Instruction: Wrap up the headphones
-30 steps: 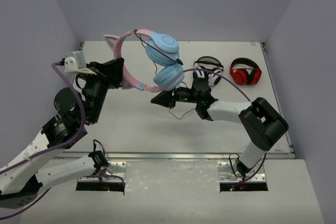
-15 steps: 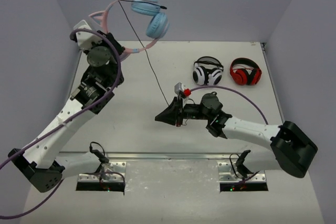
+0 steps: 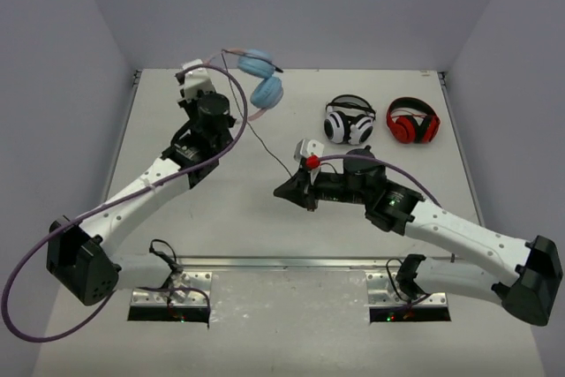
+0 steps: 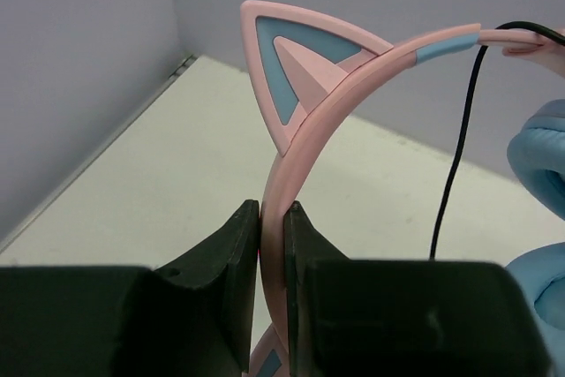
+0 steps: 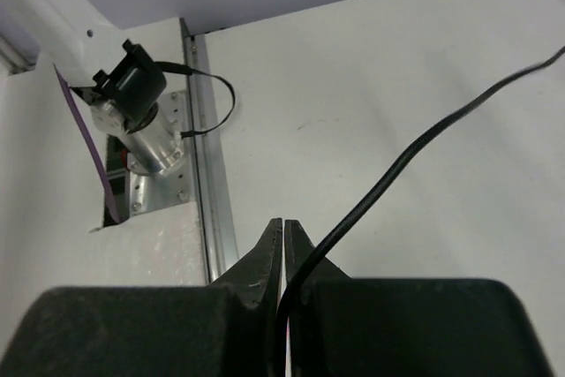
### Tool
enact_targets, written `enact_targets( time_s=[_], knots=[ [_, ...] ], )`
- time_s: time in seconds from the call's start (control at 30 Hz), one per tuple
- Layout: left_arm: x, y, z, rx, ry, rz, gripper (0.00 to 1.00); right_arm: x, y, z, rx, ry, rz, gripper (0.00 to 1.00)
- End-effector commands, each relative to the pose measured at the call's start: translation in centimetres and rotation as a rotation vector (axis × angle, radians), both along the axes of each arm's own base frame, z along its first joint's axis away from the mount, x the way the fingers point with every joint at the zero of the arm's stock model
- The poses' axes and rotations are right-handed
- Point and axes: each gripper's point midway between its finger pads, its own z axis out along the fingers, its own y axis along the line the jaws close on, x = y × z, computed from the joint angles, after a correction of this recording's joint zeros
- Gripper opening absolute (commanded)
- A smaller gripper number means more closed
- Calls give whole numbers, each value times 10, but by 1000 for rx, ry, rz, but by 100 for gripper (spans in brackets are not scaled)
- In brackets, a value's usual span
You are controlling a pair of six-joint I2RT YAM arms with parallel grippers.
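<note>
The headphones (image 3: 262, 79) have a pink cat-ear headband and light blue ear cups, and are held up at the back centre-left. My left gripper (image 3: 237, 119) is shut on the pink headband (image 4: 296, 147), just below a cat ear (image 4: 284, 64). A blue ear cup (image 4: 540, 156) shows at the right edge of the left wrist view. The thin black cable (image 3: 265, 143) runs from the headband down to my right gripper (image 3: 284, 190). That gripper is shut on the cable (image 5: 415, 152), well up over the table's middle.
White-and-black headphones (image 3: 349, 121) and red-and-black headphones (image 3: 412, 121) lie at the back right. A metal rail (image 3: 291, 262) runs along the table's near edge, and the left arm's base mount (image 5: 141, 121) sits beside it. Walls close in the left, back and right.
My left arm has carried the headphones from high at the back left down and to the right. My right gripper has stayed near the table's middle, still gripping the cable.
</note>
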Motion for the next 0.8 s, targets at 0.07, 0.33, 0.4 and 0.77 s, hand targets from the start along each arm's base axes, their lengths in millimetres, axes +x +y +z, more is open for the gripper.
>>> enact_targets(
  time_s=[0.07,0.33,0.4,0.77],
  knots=[
    [-1,14,-64,91,83,85,0,22,-23,72,-39,-199,-128,1],
    [-11,-59,-101,11,68,-389,0,68,-42,99,-195,-380,-308,1],
    [-29,-67,-116,32,57,-445,0,86,-50,102,-252,-445,-383,1],
    [-98,-100,-144,8,44,-714,0,146,-58,115,-444,-630,-513,6]
  ],
)
